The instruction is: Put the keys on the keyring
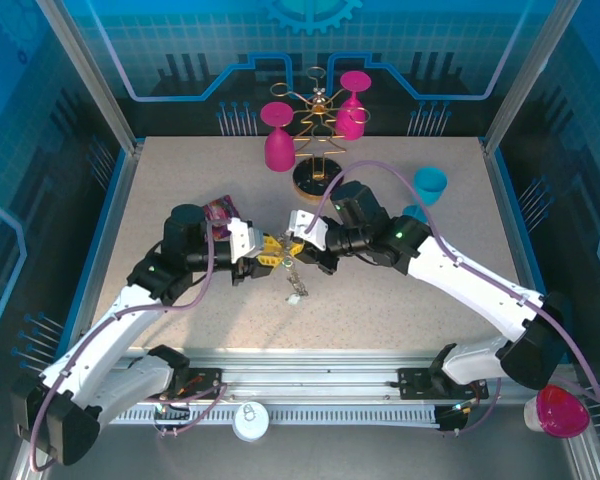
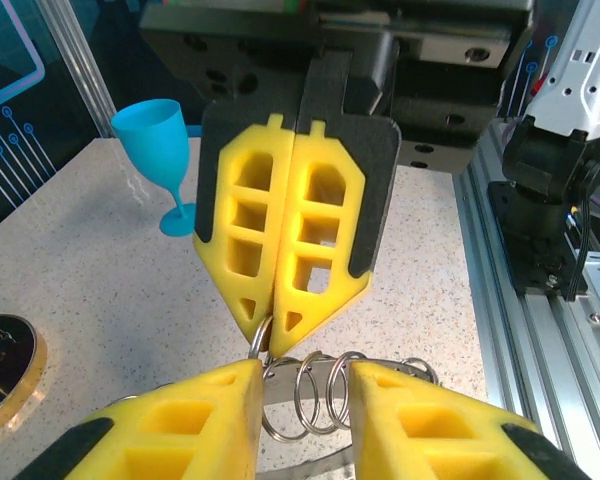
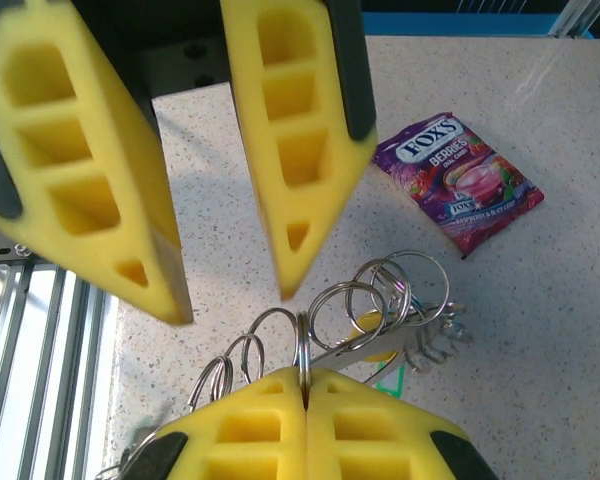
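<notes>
1. You have the keyring, a bunch of linked silver wire loops, held up over the middle of the bench between the two grippers. The keys hang off its end.
2. The right gripper has its jaws pressed together on one loop, which stands edge-on in their seam.
3. The left gripper has its jaws narrowly parted with several loops beyond their tips. You cannot tell whether the tips touch the wire.
4. The top view gives you the grippers nose to nose and the keys dangling below them. You cannot tell whether the keys touch the bench.
5. The left wrist view adds a blue goblet standing upright behind the right gripper.
6. The right wrist view adds a purple sweet packet lying flat beyond the left jaws.
7. The top view adds pink glasses hanging from a wire rack at the far edge.
</notes>
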